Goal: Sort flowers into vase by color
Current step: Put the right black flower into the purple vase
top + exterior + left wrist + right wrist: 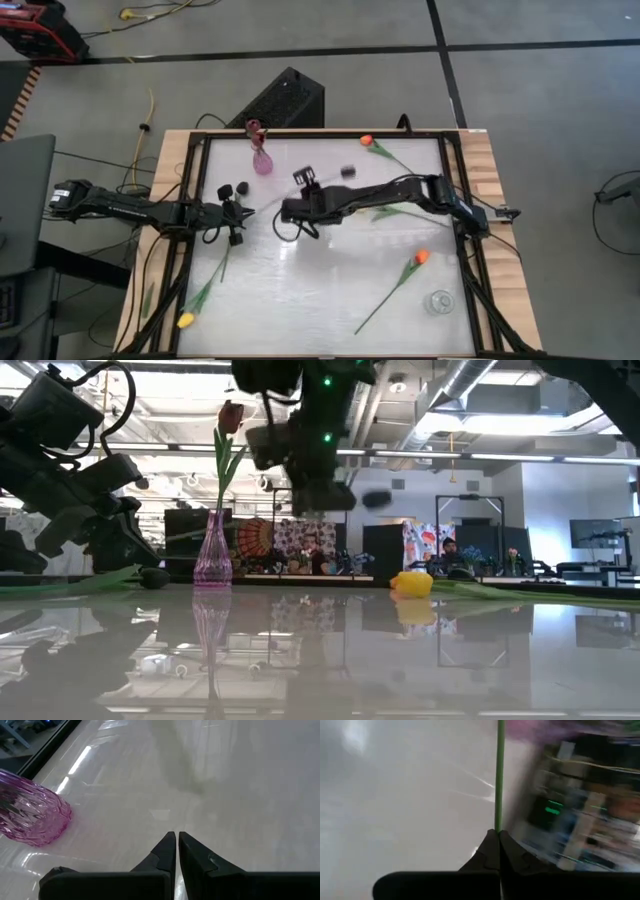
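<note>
1. Left gripper [236,213] is sitting at the worktop's [320,290] left, fingers [167,851] shut and empty.
2. Pink vase [262,160] is holding a red tulip [231,417].
3. Right gripper [498,836] is pinching a green stem [499,775] mid-worktop.
4. Other tulips [421,257] are lying scattered.

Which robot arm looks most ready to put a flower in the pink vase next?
Probably the right arm. The right hand is shut on a thin green stem, near the pink glass vase. The left hand is shut too, but it holds nothing.
</note>
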`<state>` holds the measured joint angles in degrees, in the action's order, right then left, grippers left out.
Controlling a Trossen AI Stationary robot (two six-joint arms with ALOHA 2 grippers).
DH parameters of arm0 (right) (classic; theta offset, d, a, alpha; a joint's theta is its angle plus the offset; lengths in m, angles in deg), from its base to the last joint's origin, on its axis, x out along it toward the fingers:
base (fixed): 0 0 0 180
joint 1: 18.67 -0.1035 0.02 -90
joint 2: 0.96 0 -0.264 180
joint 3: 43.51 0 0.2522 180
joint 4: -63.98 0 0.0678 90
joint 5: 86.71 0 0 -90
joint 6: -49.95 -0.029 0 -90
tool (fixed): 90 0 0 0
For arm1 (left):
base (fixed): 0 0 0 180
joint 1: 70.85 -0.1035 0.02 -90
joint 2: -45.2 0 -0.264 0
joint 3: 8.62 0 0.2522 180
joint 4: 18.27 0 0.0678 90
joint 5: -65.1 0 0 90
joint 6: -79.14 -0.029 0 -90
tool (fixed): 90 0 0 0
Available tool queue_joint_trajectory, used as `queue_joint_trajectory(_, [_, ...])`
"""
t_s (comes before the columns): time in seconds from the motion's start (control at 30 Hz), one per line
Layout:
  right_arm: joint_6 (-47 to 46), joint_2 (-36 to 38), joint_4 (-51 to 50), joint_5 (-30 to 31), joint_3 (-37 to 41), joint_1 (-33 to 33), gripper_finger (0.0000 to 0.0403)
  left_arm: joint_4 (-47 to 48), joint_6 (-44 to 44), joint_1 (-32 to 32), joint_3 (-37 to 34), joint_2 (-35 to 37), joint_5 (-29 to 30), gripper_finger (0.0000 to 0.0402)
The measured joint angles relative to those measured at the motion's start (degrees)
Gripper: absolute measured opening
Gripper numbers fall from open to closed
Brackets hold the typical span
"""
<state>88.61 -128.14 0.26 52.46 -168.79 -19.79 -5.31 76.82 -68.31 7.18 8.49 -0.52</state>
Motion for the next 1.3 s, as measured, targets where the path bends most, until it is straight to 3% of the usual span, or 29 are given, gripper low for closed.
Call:
queue_joint_trajectory(0.27, [26.71, 2.34, 12.81, 19.13, -0.11, 8.02, 0.0014, 0.00, 0.00, 0.02, 0.00, -0.01, -0.02, 0.0011])
queue_joint_trajectory(0.43, [38.41, 2.35, 19.82, 21.19, -0.11, 13.36, 0.0014, 0.00, 0.00, 0.00, 0.00, 0.00, 0.00, 0.0011])
queue_joint_trajectory(0.63, [48.49, 2.32, 27.16, 16.64, -0.11, 17.98, 0.0014, 0.00, 0.00, 0.01, 0.00, 0.00, -0.01, 0.0011])
queue_joint_trajectory(0.9, [65.93, 2.32, 41.57, 9.41, -1.02, 19.01, 0.0014, 0.00, 0.00, 0.00, 0.00, -0.01, -0.01, 0.0011])
queue_joint_trajectory(1.1, [74.07, 2.45, 42.95, 4.02, -6.90, 19.30, 0.0014, 0.00, 0.00, 0.00, 0.00, 0.00, -0.01, 0.0011])
queue_joint_trajectory(1.3, [81.12, 2.41, 45.04, -3.05, -8.00, 19.50, 0.0014, 0.00, 0.00, 0.00, 0.00, 0.00, 0.00, 0.0011])
